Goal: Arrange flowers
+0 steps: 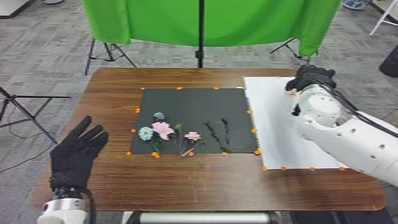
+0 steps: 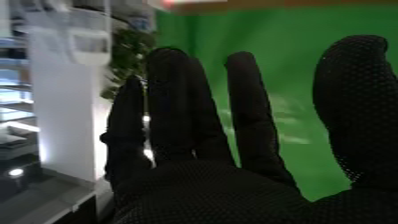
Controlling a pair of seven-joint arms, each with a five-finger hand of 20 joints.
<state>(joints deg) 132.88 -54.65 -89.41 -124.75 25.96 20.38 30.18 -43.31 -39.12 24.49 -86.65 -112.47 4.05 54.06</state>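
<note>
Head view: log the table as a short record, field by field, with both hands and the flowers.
left hand: left of the dark sheet, fingers straight
right hand: by the far end of the white sheet, fingers straight
dark sheet: mid-table, left of the white sheet
white sheet: right side of table
flowers on dark sheet: large pink flower, small pink flower, pale blue flower, grey-blue flower
green sprigs: right of the small pink flower
backdrop: green cloth beyond the table

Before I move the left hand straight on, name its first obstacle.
The left hand would probably pass left of the dark sheet and meet the black stand beyond the table first; depth is unclear.
</note>
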